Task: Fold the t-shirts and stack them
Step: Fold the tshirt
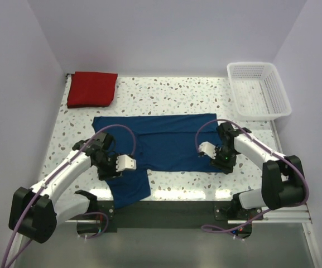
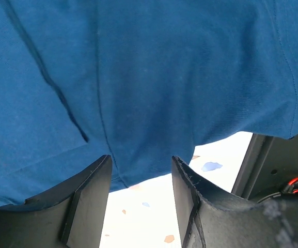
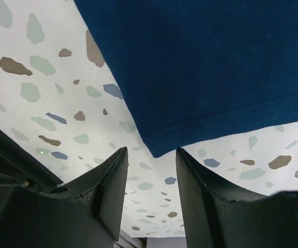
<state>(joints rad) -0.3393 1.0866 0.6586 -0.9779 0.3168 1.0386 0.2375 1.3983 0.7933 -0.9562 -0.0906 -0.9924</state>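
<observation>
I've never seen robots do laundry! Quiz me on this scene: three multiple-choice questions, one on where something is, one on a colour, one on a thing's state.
1. Where on the table is the red t-shirt?
A. near right corner
B. far left corner
C. the middle

2. What colour is the spread-out t-shirt?
A. red
B. white
C. navy blue

3. The red t-shirt is:
A. folded
B. spread flat
C. crumpled in a heap

Answers: 1 B, it lies against the far left edge; 2 C, its dark blue cloth shows in all three views; 3 A, it forms a compact rectangle.
</observation>
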